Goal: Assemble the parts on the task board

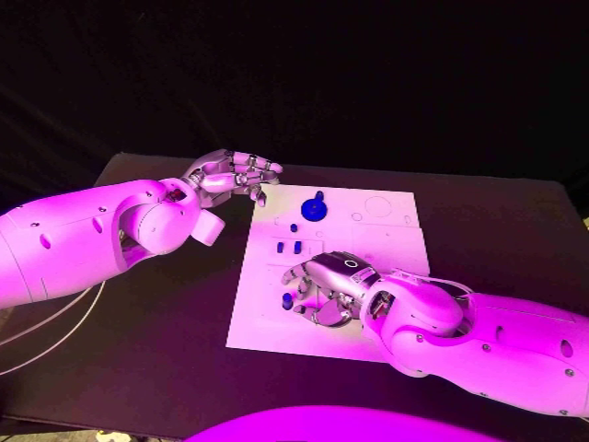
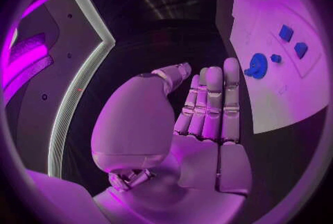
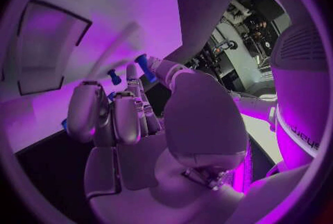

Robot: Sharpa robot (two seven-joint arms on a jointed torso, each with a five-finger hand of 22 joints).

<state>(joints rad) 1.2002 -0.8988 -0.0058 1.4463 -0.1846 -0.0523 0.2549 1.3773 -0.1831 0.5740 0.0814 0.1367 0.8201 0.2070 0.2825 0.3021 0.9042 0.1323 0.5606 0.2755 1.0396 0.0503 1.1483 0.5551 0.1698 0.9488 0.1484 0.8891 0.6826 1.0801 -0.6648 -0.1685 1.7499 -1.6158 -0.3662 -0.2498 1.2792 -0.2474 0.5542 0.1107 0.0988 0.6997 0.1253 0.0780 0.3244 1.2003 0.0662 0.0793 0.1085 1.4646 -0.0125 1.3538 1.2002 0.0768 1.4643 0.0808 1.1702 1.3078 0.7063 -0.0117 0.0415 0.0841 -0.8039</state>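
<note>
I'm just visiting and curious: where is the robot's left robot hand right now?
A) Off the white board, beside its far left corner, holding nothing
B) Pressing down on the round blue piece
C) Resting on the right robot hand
A: the left robot hand lies over the black table just off the task board's corner, fingers straight and empty, apart from the round blue part.

the white task board lies flat in the middle of the black table, its surface marked with faint outlines. a round blue part with an upright stem stands near its far left end, two small blue parts lie side by side nearer the middle, and another blue part lies near the left edge closer to the robot.
</note>
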